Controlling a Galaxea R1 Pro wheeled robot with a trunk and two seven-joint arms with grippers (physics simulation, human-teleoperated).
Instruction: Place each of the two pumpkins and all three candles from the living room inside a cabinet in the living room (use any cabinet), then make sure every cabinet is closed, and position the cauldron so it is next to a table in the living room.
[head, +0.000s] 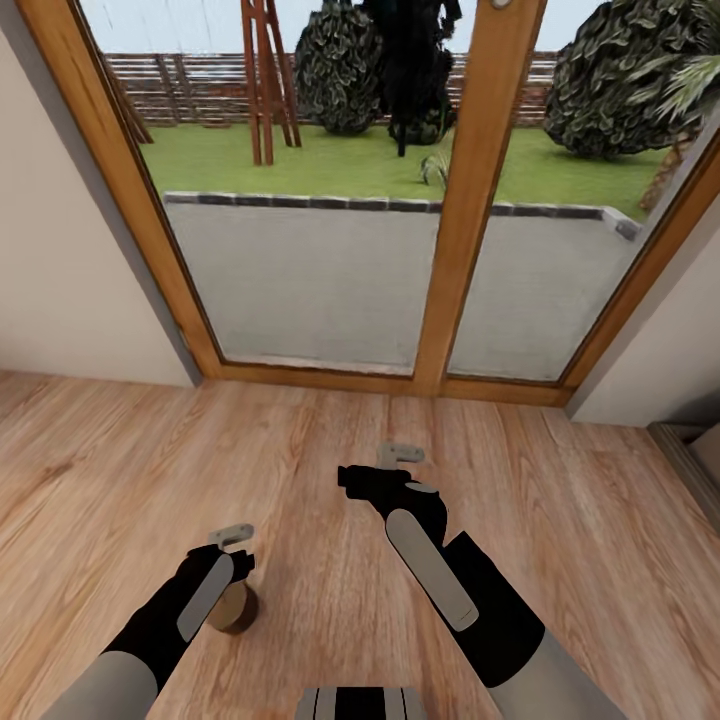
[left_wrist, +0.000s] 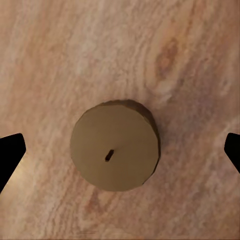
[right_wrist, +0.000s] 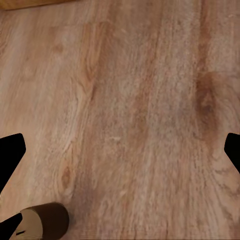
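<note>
Both arms are black near the ends and turn light grey closer to the body. The left arm (head: 165, 625) has a long grey strip down its black part. The right arm (head: 470, 600) has one too — pale and rounded at both ends. A small grey plate sticks out at the tip of each arm. The fingertips (left_wrist: 10, 152) are plain black wedges. Low down, the trunk (head: 360, 703) shows grey with black stripes.

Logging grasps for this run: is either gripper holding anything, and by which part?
Nothing held. The left gripper is open above the brown candle standing on the floor; right gripper is open, empty.
</note>
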